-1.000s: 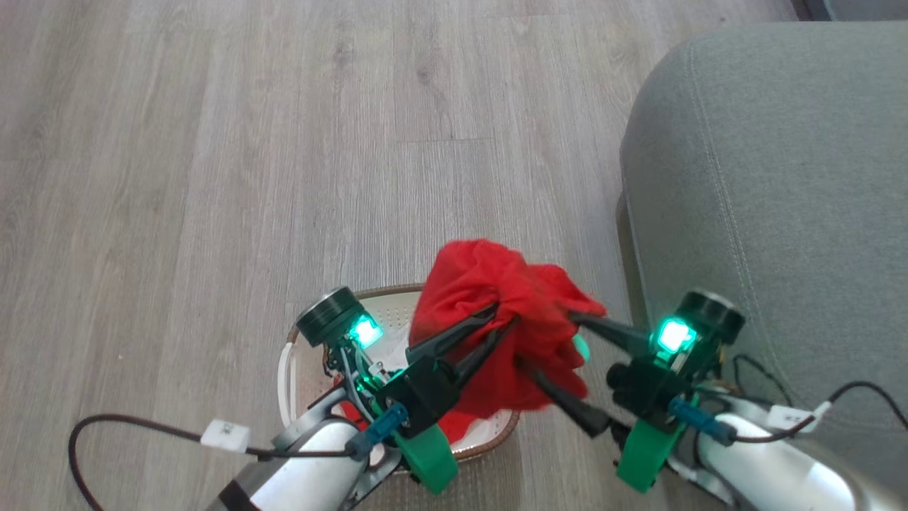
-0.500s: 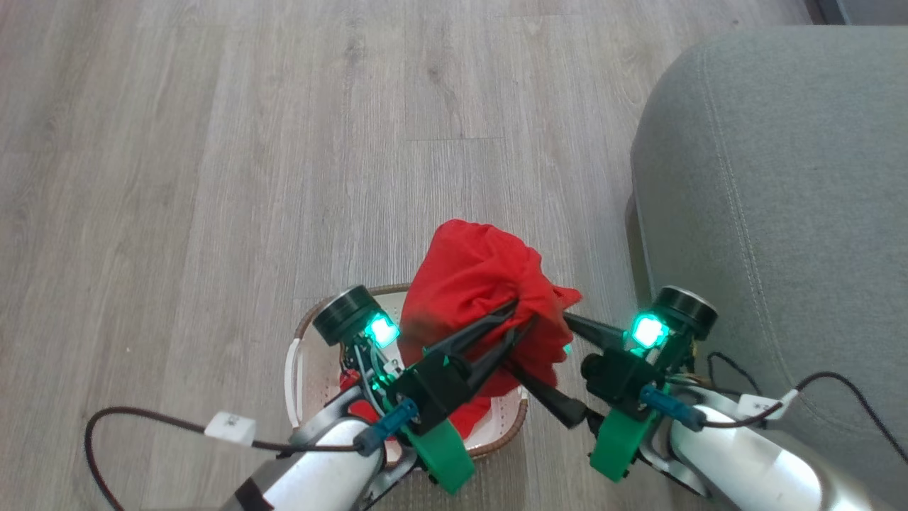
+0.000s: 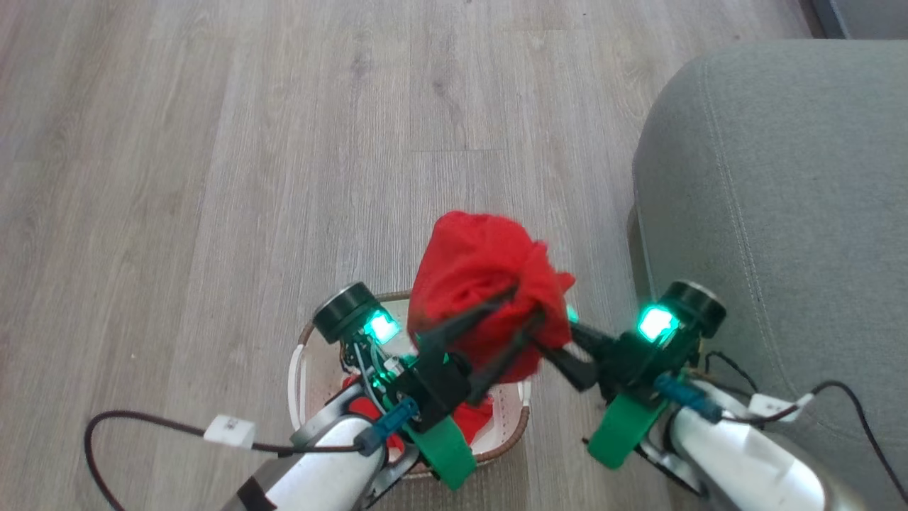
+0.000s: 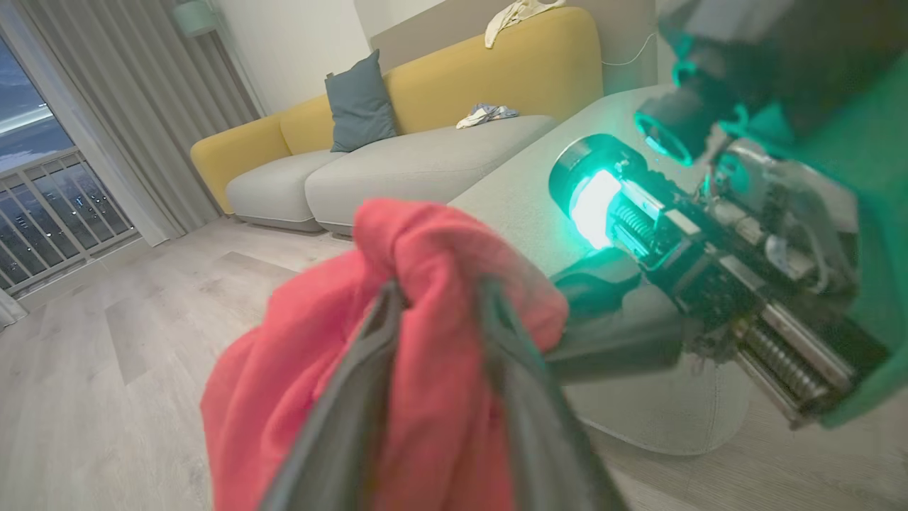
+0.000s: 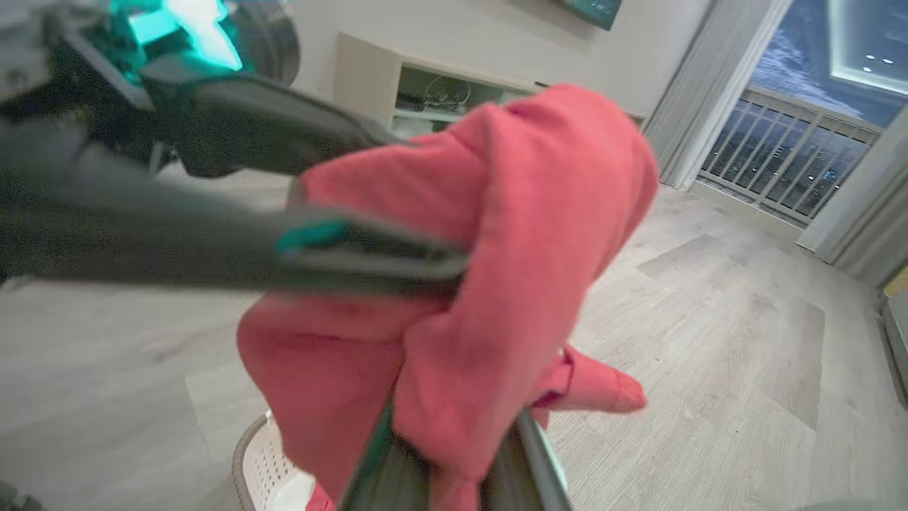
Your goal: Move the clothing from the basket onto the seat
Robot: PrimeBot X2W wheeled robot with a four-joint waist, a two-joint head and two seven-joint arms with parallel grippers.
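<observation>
Head view: even, bright daylight, sharp, with a soft shadow on the floor (image 3: 213, 177) along the seat (image 3: 780, 177); wrist views: dimmer, cooler, bowed at the edges, close fingers (image 4: 340, 426) and red clothing (image 4: 298, 369) smeared out of focus, teal lamp (image 4: 592, 199) blown to glare, window (image 5: 794, 156) dusk-blue.

The clothing (image 3: 482, 273) hangs above the basket (image 3: 520, 428), left of the seat (image 3: 780, 177).
</observation>
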